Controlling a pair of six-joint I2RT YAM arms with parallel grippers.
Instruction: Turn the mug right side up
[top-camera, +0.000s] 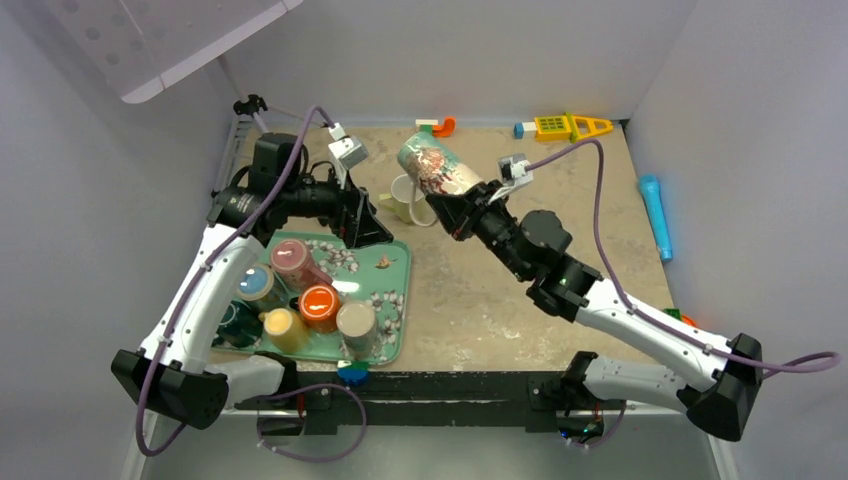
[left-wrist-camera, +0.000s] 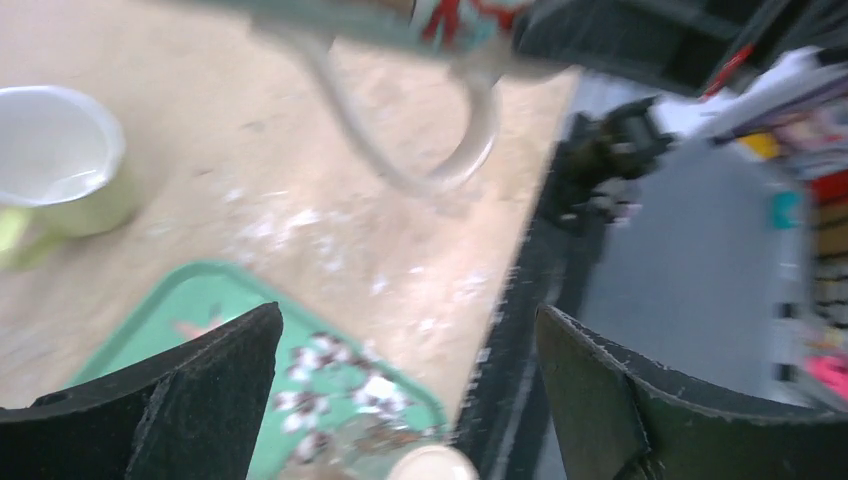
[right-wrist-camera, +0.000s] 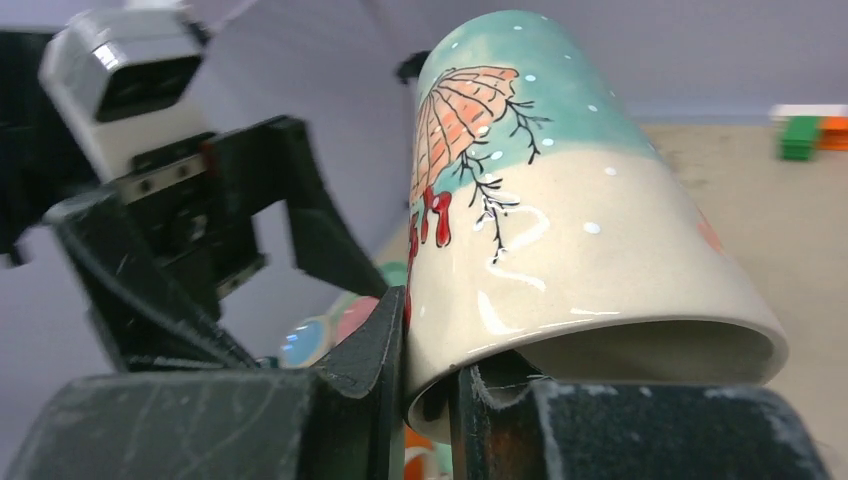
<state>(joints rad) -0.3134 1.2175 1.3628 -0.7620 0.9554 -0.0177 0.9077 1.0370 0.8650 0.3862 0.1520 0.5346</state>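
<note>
At the lower left of the top view we see the green tray (top-camera: 403, 310) with its coloured cups (top-camera: 320, 302). Just above it our left gripper (top-camera: 365, 228) holds its jaws spread wide with nothing between them. Near the middle our right gripper (top-camera: 452, 212) is pinched on the rim of the painted mug (top-camera: 436, 167), one finger inside the mouth, one outside. The mug is tilted, base toward the upper left, lifted off the table (top-camera: 490, 300). A pale green mug (top-camera: 404, 200) stands upright between the two grippers
</note>
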